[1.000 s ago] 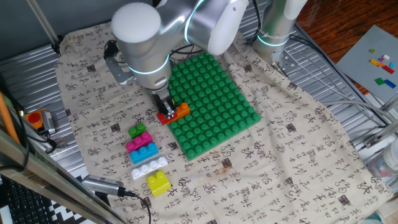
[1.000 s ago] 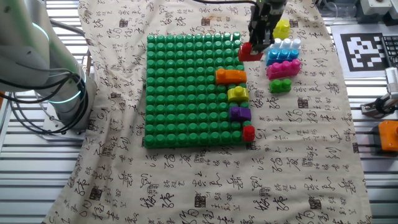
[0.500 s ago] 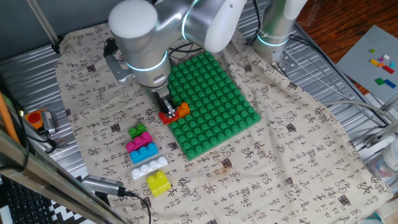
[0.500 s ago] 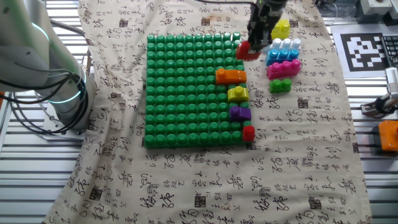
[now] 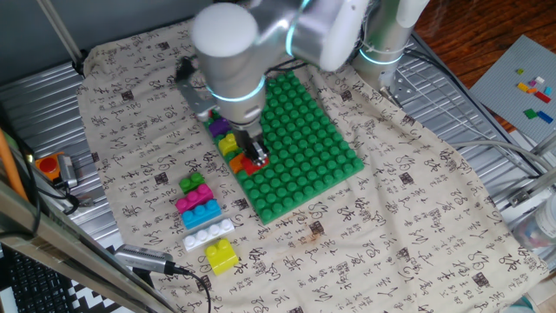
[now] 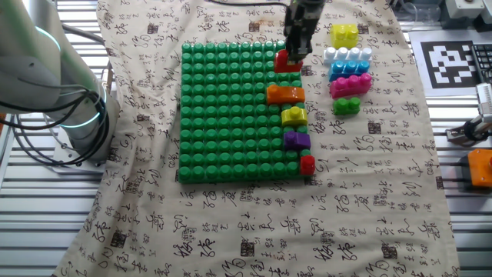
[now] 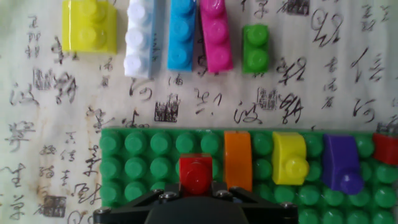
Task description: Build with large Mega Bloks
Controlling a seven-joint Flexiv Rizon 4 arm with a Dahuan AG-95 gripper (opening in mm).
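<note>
Large Mega Bloks of glossy plastic with big round studs are spread over two places: a square green studded baseplate (image 6: 231,108) and the cream cloth printed with black characters (image 6: 254,223) beneath it. A small red one-stud block (image 6: 287,61) is clamped between the fingers of the gripper (image 6: 292,55), which holds it over the baseplate's edge nearest the loose blocks; whether its underside touches the studs cannot be told. In the hand view the red block (image 7: 196,175) sits just beside a smooth, rounded orange block (image 7: 237,160).

Along that same edge of the baseplate a row runs from the orange block (image 6: 285,94) to a yellow block with one stud (image 6: 294,116), a purple block (image 6: 296,140) and a second small red block (image 6: 307,163) at the corner.

On the cloth beside the baseplate lie five loose pieces, side by side: a chunky yellow two-by-two brick (image 6: 345,35), a long white brick with a single row of studs (image 6: 347,55), a long light-blue brick (image 6: 350,68), a pink brick (image 6: 350,83) and a short green two-stud brick (image 6: 347,106).

The arm's rounded silver housing with a glowing cyan ring (image 5: 230,52) stands above the gripper in one fixed view.
</note>
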